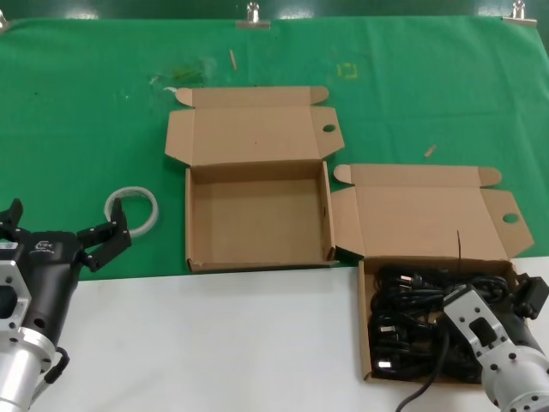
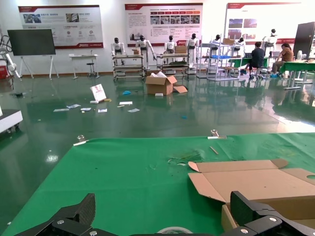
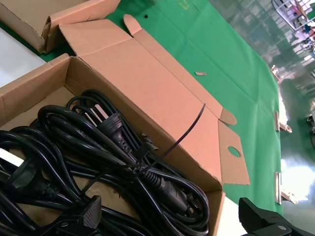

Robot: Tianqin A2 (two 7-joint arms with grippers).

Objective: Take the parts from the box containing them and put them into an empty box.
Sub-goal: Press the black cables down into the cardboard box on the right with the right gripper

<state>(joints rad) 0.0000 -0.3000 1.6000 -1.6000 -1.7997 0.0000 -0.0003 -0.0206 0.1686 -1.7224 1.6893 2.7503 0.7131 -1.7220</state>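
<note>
Two identical shallow cardboard mailer boxes are sitting on the worktop (image 1: 214,343), both with lids flipped open and lying back on the green cloth (image 1: 86,112) that covers the far half. The empty box (image 1: 257,215) is roughly in the middle, on the cloth with its near side along the edge where the cloth meets the bare white surface, plain brown inside. The box with the parts (image 1: 371,326) is to the robot's right and nearer, just beside the empty one, and it's stuffed with a tangle of black power cords (image 1: 412,318). In the right wrist view you can see plugs on them and a thin black cable tie (image 3: 172,142) sticking up out of the bundle.

The right hand (image 1: 527,296) is at the near right corner of the full box, right over the cords, fingers (image 3: 78,216) spread wide and not gripping anything. The left hand (image 1: 94,240) sits off to the left near the cloth edge, well apart from both boxes, also spread open and empty. Just beside it there's a white roll of tape (image 1: 132,210) lying flat on the cloth.
</note>
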